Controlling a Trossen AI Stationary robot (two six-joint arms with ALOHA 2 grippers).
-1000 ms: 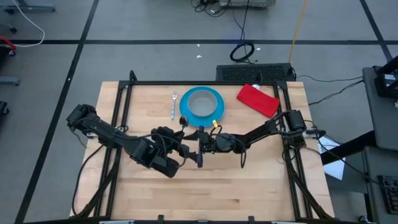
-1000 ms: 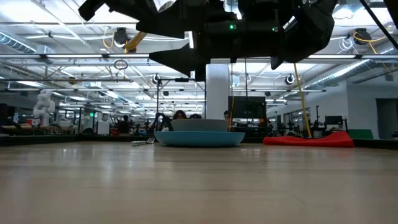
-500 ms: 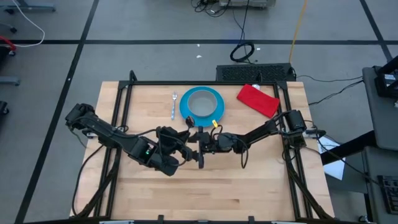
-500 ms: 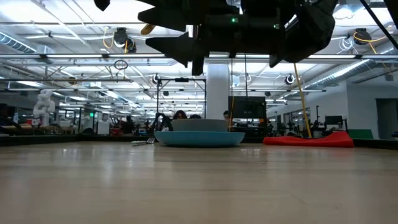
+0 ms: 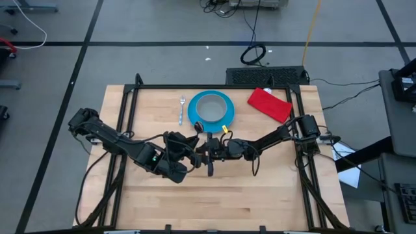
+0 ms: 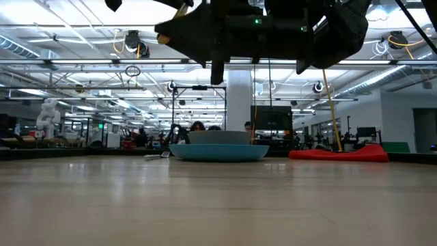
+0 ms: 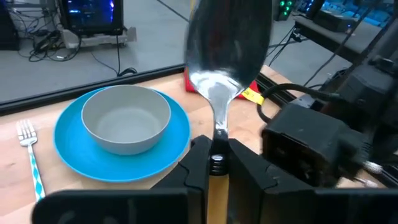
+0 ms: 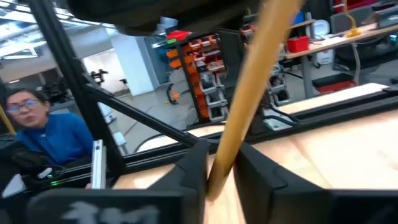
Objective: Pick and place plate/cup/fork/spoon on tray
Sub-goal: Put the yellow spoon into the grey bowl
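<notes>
Frame centre: left gripper (image 7: 217,163) & right gripper (image 8: 219,167) both closed on spoon (image 7: 227,50), apparently a handover, just below plate (image 5: 210,108) w/ cup (image 5: 209,106).

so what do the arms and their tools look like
Both arms are dark, jointed and slim, with black cables along them. The left tool and right tool are black, each with two flat dark fingers. A small green light glows on the left arm.
</notes>
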